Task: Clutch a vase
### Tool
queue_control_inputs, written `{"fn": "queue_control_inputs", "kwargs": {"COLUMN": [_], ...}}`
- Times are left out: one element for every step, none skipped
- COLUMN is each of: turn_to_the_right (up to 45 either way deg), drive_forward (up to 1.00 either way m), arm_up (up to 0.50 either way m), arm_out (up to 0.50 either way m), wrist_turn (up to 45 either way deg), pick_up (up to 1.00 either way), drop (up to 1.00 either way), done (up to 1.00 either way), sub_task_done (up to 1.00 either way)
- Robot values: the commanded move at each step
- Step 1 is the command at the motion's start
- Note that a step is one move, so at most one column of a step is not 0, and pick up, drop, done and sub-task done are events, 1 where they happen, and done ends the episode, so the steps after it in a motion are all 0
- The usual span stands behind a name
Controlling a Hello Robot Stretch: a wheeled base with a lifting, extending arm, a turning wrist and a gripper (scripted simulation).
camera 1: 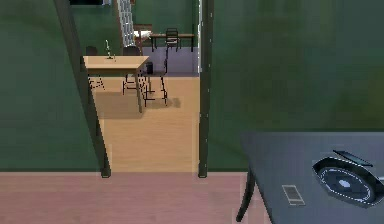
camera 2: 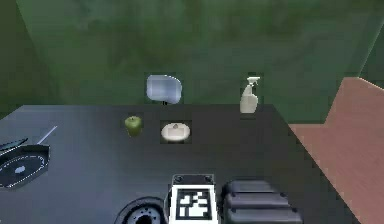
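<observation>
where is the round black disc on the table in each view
Forward view: the round black disc lies at the bottom right on the dark table, cut by the right edge.
Arm side view: the round black disc lies at the left edge, lower half, left of the small green fruit.
Shared landmark: the dark table under it.

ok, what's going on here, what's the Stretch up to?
The Stretch is parked at a dark rectangular table, tasked with clutching a vase. On the table are a small green apple, a pale round shallow dish, a white spray bottle and a flat dark round disc. A pale grey-blue boxy object is at the far edge. None reads clearly as a vase. The gripper is at the arm side view's bottom edge; I cannot tell whether it holds anything.
</observation>
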Motion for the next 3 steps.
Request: {"fn": "queue_control_inputs", "kwargs": {"turn_to_the_right": [0.0,0.0,0.0], "drive_forward": [0.00,0.00,0.00], "arm_up": [0.00,0.00,0.00], "arm_out": [0.50,0.00,0.00], "wrist_turn": [0.0,45.0,45.0], "pick_up": [0.00,0.00,0.00], "drop": [0.00,0.00,0.00], "done": [0.00,0.00,0.00], "sub_task_done": [0.00,0.00,0.00]}}
